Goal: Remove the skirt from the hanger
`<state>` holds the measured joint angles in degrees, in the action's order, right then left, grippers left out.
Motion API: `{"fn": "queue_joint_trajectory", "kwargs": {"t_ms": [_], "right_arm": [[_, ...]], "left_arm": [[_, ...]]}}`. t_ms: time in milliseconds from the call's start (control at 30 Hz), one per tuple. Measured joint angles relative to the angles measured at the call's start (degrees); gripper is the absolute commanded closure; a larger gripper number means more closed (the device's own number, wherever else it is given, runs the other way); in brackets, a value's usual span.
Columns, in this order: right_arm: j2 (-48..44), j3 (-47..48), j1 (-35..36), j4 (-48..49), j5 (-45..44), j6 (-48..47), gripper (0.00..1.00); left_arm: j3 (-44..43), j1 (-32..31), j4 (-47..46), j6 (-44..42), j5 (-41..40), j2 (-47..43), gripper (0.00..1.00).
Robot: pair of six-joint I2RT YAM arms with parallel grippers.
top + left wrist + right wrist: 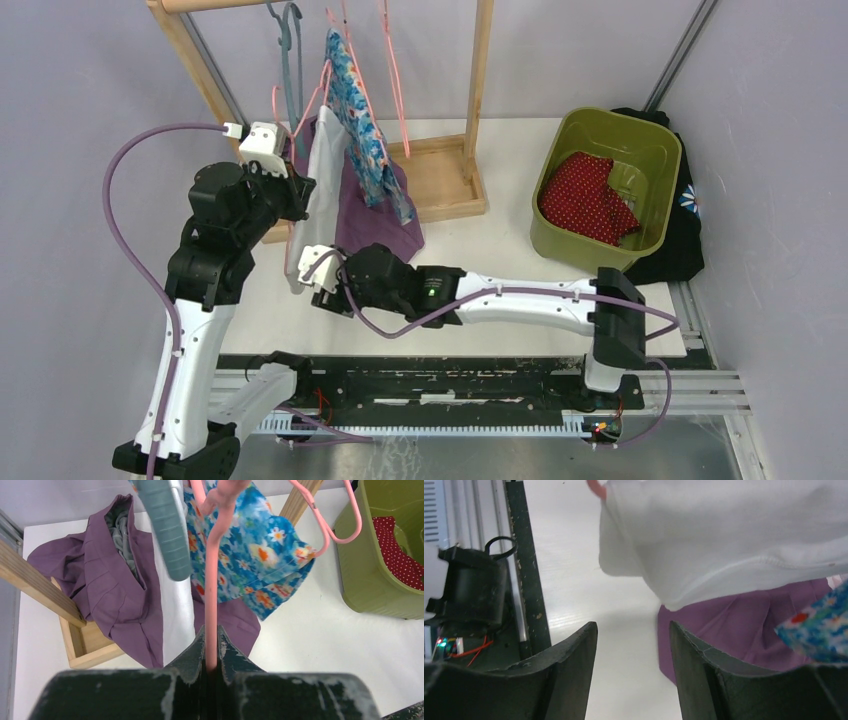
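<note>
A white skirt (325,185) hangs on a pink hanger (303,112) by the wooden rack. My left gripper (298,192) is shut on the hanger's pink bar (211,630), and the skirt shows edge-on just left of it (177,610). My right gripper (303,283) is open and empty, well above the table just below the skirt's bottom hem (724,540). Its fingertips (589,630) do not touch the cloth in the right wrist view.
A purple garment (385,225) lies over the wooden rack base (445,190). A blue floral garment (365,140) hangs on another pink hanger, and a teal hanger (167,530) hangs beside it. A green bin (655,150) with red dotted cloth (585,200) stands at right.
</note>
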<state>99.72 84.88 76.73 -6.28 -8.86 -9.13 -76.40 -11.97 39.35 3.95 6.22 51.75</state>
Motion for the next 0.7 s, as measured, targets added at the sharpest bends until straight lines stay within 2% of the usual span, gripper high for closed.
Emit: {"fn": "queue_joint_trajectory", "kwargs": {"t_ms": [333,467,500,567,633,700], "right_arm": [[9.4,2.2,-0.2,8.4,-3.8,-1.1,0.43],[10.6,2.3,-0.2,11.0,-7.5,-1.8,0.50],[10.8,2.3,-0.2,12.0,-9.1,-2.1,0.55],[11.0,2.3,-0.2,14.0,-12.2,-2.9,0.69],[11.2,2.3,-0.4,16.3,-15.2,-3.4,0.95],[11.8,2.3,-0.6,19.2,-17.7,-3.9,0.99]], "left_arm": [[0.0,0.0,0.0,0.0,0.2,0.0,0.97],[0.0,0.0,0.0,0.0,0.4,0.0,0.97],[0.0,0.0,0.0,0.0,0.4,0.0,0.97],[0.0,0.0,0.0,0.0,0.4,-0.1,0.97],[0.0,0.0,0.0,0.0,0.4,-0.2,0.97],[0.0,0.0,0.0,0.0,0.4,-0.3,0.97]]}}
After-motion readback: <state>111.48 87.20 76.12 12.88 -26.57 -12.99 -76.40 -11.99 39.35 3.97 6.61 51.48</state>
